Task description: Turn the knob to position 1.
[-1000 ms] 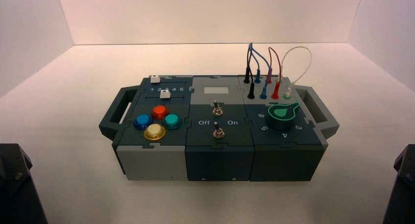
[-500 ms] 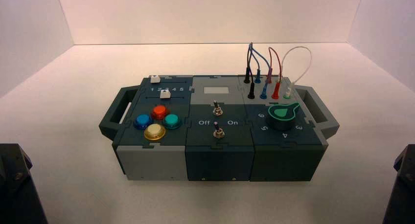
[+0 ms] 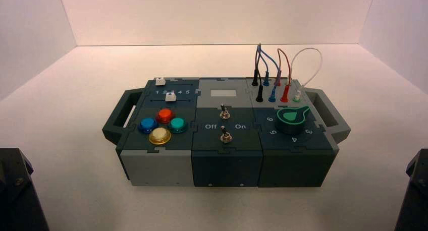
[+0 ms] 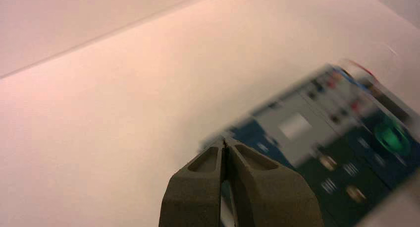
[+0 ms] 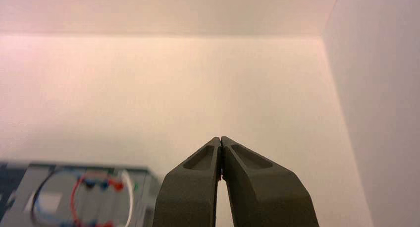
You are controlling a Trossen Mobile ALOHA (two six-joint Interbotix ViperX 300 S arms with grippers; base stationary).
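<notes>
Here, round dark knob (image 3: 291, 119), glossy green teardrop top, untouched

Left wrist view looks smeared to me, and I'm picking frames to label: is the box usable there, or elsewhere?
Left wrist view: the box is streaked, its knob a green smudge. High view: box sharp, knob crisp. Right wrist view: only a blurred box corner.

"Off", "On" flank toggle switches (image 3: 225, 124); numerals 3, 4, 5, 6 ring knob (image 3: 291, 118).
</notes>
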